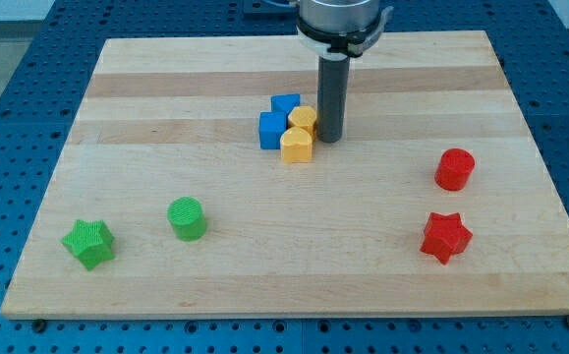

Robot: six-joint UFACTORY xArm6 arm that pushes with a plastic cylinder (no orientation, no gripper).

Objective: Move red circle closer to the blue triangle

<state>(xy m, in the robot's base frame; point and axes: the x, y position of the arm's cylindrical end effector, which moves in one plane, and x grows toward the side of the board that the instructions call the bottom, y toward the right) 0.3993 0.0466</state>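
While my tip (329,139) abuts yellow block (303,120), red circle (454,168) near right edge

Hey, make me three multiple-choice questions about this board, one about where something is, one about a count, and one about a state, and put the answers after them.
1. Where is the red circle?
A. at the view's left
B. at the view's right, above the red star
C. touching the blue blocks

2. How many green blocks are on the board?
A. one
B. two
C. three

3. What is my tip doing?
A. sitting just right of the yellow blocks
B. pressing on the red circle
C. resting beside the green star

Answers:
1 B: it sits right of centre, apart from the centre cluster.
2 B: the green star and the green circle.
3 A: the rod ends next to the upper yellow block, above and right of the lower yellow block, far from the red circle.
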